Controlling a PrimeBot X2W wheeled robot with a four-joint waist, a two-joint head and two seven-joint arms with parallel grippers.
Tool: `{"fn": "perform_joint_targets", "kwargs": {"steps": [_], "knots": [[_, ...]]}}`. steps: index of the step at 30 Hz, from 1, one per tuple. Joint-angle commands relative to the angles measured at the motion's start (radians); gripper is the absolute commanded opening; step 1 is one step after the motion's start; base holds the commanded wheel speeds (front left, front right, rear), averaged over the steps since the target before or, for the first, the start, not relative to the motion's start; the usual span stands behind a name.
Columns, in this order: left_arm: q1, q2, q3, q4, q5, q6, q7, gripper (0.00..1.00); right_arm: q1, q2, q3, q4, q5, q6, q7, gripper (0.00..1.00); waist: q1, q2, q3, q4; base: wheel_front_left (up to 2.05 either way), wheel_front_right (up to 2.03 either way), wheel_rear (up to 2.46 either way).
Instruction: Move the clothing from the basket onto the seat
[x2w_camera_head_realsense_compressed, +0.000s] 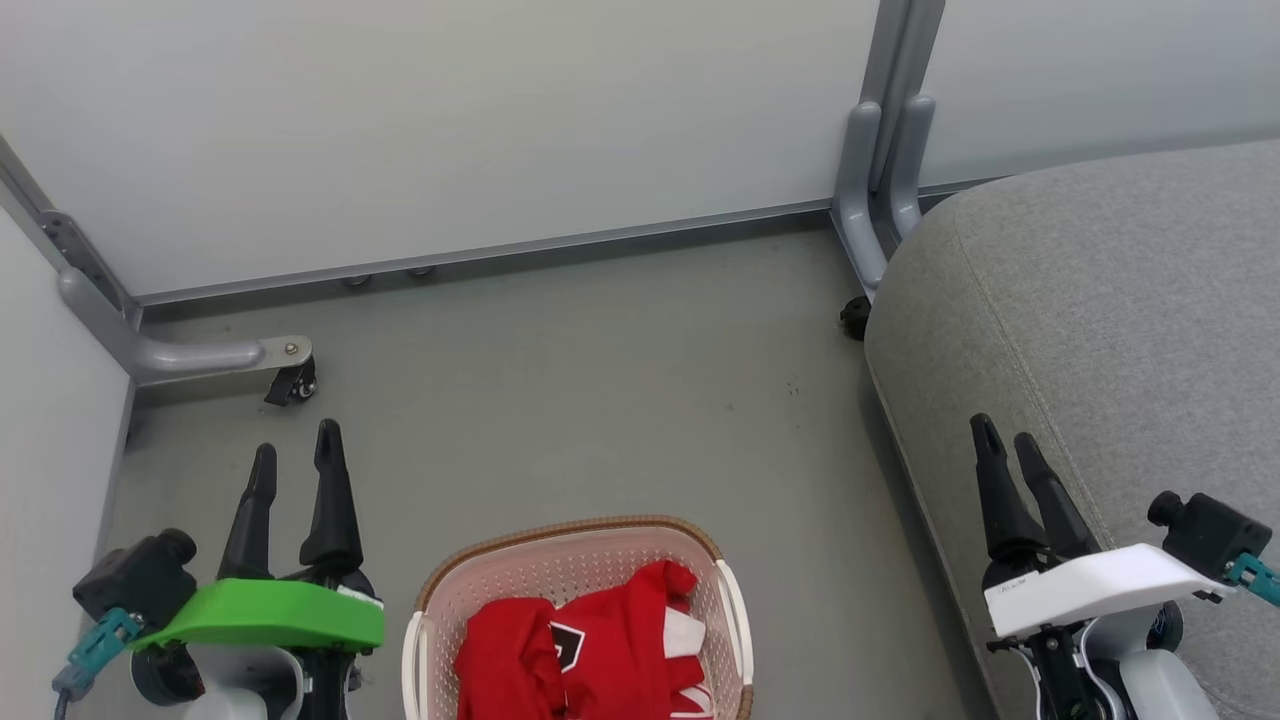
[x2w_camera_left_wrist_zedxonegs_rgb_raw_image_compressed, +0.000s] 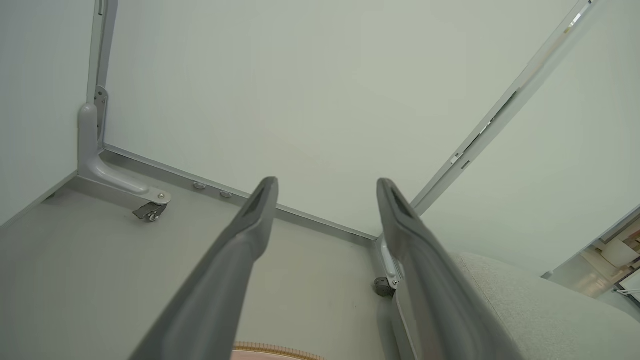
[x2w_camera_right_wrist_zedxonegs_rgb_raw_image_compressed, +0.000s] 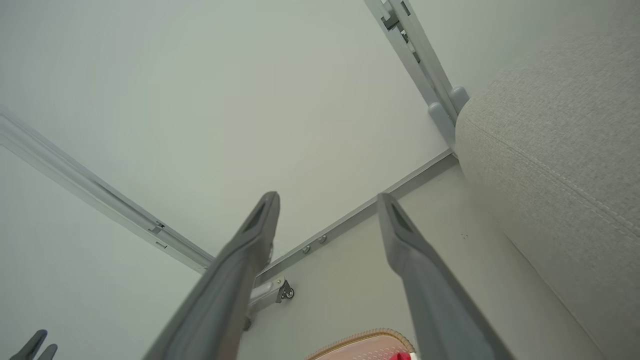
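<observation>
The pink basket (x2w_camera_head_realsense_compressed: 440, 610) with a brown braided rim stands on the floor at the bottom centre of the head view. Red clothing (x2w_camera_head_realsense_compressed: 590, 650) with white trim and a black-and-white mark lies bunched inside it. The large grey seat (x2w_camera_head_realsense_compressed: 1100, 300) fills the right side. My left gripper (x2w_camera_head_realsense_compressed: 296, 450) stands open to the left of the basket, holding nothing. My right gripper (x2w_camera_head_realsense_compressed: 1008, 435) stands open over the seat's near edge, also holding nothing. The left wrist view shows the open left gripper (x2w_camera_left_wrist_zedxonegs_rgb_raw_image_compressed: 326, 184), a strip of the basket rim (x2w_camera_left_wrist_zedxonegs_rgb_raw_image_compressed: 277, 348) and the seat (x2w_camera_left_wrist_zedxonegs_rgb_raw_image_compressed: 540, 310). In the right wrist view sit the open right gripper (x2w_camera_right_wrist_zedxonegs_rgb_raw_image_compressed: 327, 200), the basket rim (x2w_camera_right_wrist_zedxonegs_rgb_raw_image_compressed: 367, 337), a bit of red clothing (x2w_camera_right_wrist_zedxonegs_rgb_raw_image_compressed: 402, 356) and the seat (x2w_camera_right_wrist_zedxonegs_rgb_raw_image_compressed: 560, 160).
Pale partition walls (x2w_camera_head_realsense_compressed: 450, 120) close off the back and left. Grey metal feet with castors (x2w_camera_head_realsense_compressed: 290, 380) stick out onto the grey floor (x2w_camera_head_realsense_compressed: 600, 400), one at the left and one beside the seat (x2w_camera_head_realsense_compressed: 855, 318).
</observation>
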Motion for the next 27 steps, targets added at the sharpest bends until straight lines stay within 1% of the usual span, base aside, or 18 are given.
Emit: {"fn": "perform_joint_targets", "kwargs": {"steps": [1, 13, 27], "knots": [[-0.022, 0.008, -0.003, -0.015, 0.037, 0.007, -0.01, 1.0, -0.002, -0.007, 0.005, -0.016, -0.033, 0.0, -0.011, 1.0, 0.0, 0.0041, 0.0, 0.001, 0.0, 0.0, 0.0], [-0.022, 0.009, -0.029, -0.016, 0.177, 0.027, -0.042, 1.0, 0.0, -0.008, 0.027, -0.029, -0.167, 0.001, -0.043, 1.0, 0.0, 0.0049, -0.001, 0.009, 0.0, 0.0, 0.0], [-0.023, 0.01, -0.046, -0.02, 0.306, 0.04, -0.075, 1.0, -0.003, -0.01, 0.042, -0.027, -0.298, 0.0, -0.075, 1.0, 0.0, 0.0058, -0.001, 0.015, 0.0, 0.0, 0.0]]}}
